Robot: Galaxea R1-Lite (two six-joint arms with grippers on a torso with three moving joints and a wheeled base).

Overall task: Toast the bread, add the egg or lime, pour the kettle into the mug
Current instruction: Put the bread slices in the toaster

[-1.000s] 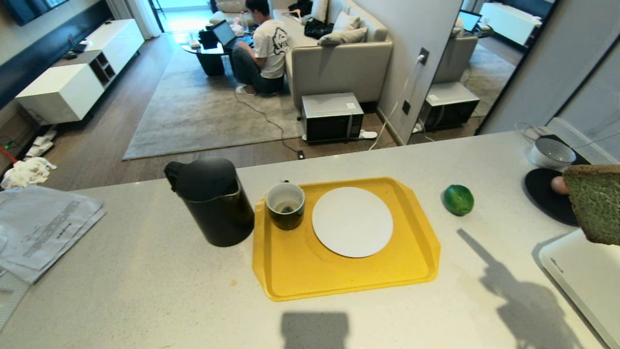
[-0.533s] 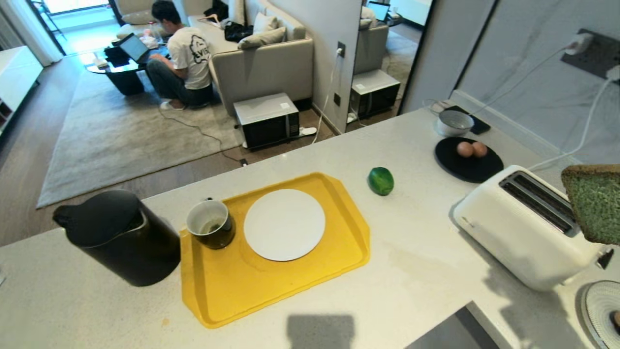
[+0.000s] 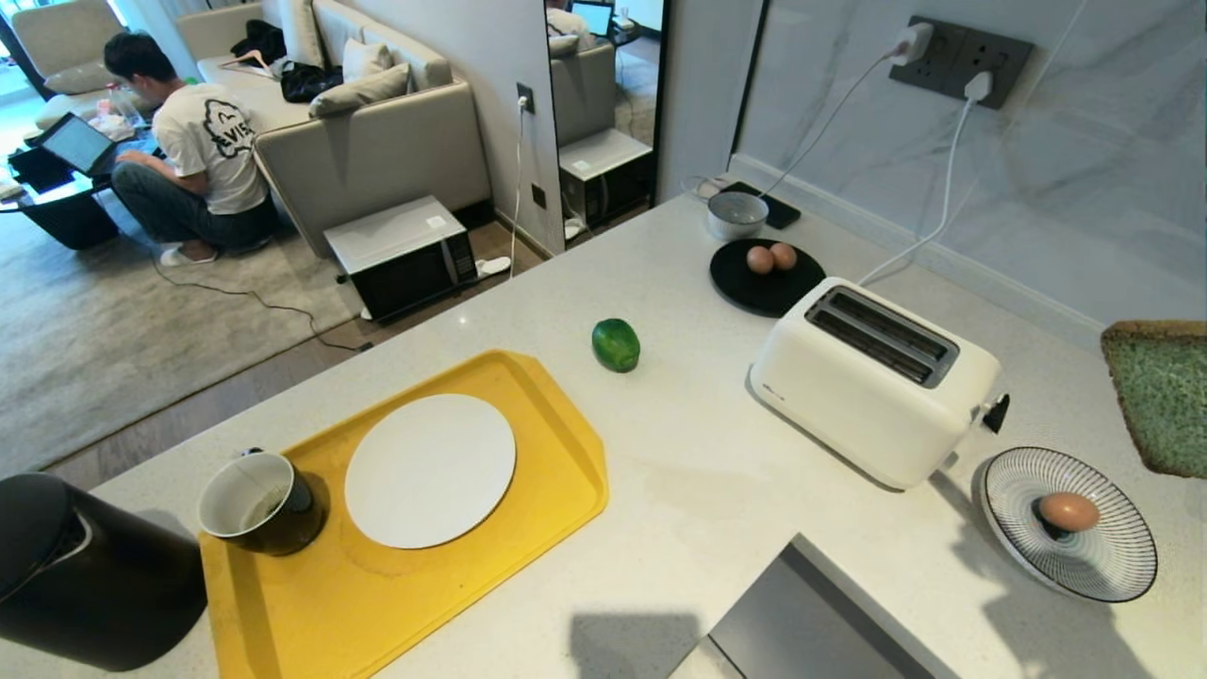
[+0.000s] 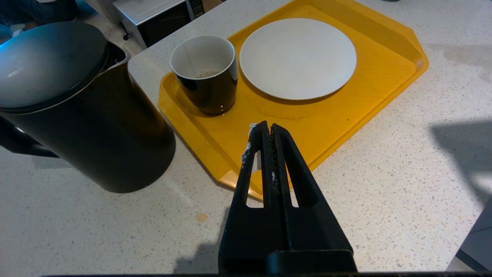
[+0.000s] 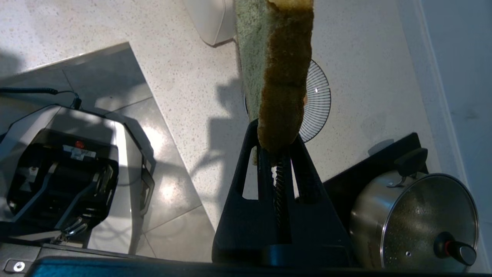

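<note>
Speckled white worktop [image 3: 717, 528] fills the near scene, with a marble wall and sockets behind it and a living room off to the left, where a person [image 3: 193, 151] sits on the rug at a laptop. On the worktop a yellow tray [image 3: 556, 481] carries a white plate [image 3: 430, 470] and the mug [image 3: 259, 503], which stands at the tray's left end just beside the kettle [image 3: 80, 575]. The lime [image 3: 616, 344] lies alone between the tray and the white toaster [image 3: 872, 377]. Behind the toaster a black plate [image 3: 754, 283] holds two eggs, with a grey bowl [image 3: 735, 214] beyond it; a striped dish [image 3: 1070, 523] with one egg sits near the toaster's right end.

The right gripper [image 5: 277, 156] has its jaws clamped on the lower edge of the bread [image 5: 280, 73], holding the slice upright in the air at the right edge of the head view, above the striped dish and apart from the toaster. The left gripper [image 4: 268, 132] hovers over the near edge of the tray, jaws pressed together and empty.
</note>
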